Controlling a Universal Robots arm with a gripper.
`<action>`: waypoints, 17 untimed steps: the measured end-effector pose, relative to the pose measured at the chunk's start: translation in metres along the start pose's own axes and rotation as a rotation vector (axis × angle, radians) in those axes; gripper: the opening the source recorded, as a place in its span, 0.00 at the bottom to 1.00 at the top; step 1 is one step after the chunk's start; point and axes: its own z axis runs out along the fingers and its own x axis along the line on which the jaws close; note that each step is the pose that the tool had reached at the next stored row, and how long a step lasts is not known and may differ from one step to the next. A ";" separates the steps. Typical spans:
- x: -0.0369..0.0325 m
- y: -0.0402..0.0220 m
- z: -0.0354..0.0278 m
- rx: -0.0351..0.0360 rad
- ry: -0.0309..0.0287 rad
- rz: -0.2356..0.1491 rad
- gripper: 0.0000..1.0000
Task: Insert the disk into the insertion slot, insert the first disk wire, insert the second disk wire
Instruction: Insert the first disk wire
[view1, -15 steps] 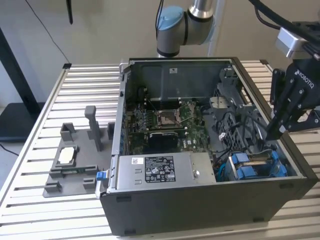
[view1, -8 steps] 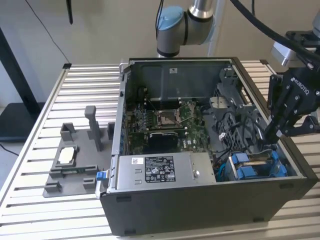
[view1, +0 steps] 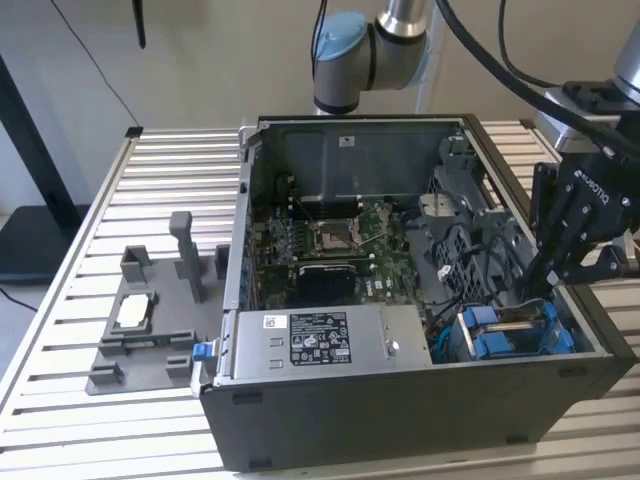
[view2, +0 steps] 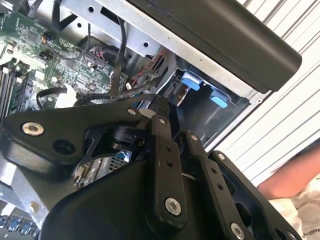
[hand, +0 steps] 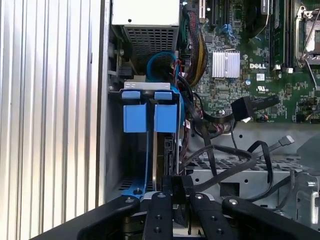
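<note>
Gripper (hand: 178, 189) down inside the open computer case (view1: 400, 410), jaws narrow, pinching a black plug (hand: 178, 180) just beside the disk (hand: 161, 150). Disk seated in the insertion slot (hand: 131, 160), blue carrier tabs (hand: 150, 117) showing. Case rests on slatted surface (view1: 170, 180).

The exterior view looks down from farther off at the whole computer case (view1: 400, 410). Both wrist views look closely into the insertion slot (hand: 140, 145), which all three views share.

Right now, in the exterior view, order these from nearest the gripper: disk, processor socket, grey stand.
1. Disk, right by the gripper, exterior view's right.
2. Processor socket, middle of the case.
3. Grey stand, outside the case, exterior view's left.
</note>
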 end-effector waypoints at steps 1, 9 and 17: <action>0.0000 -0.0001 0.0012 -0.0003 0.0011 0.000 0.19; -0.0001 -0.0009 0.0105 -0.0028 0.0060 0.001 0.19; -0.0001 -0.0012 0.0137 -0.0014 0.0051 0.011 0.19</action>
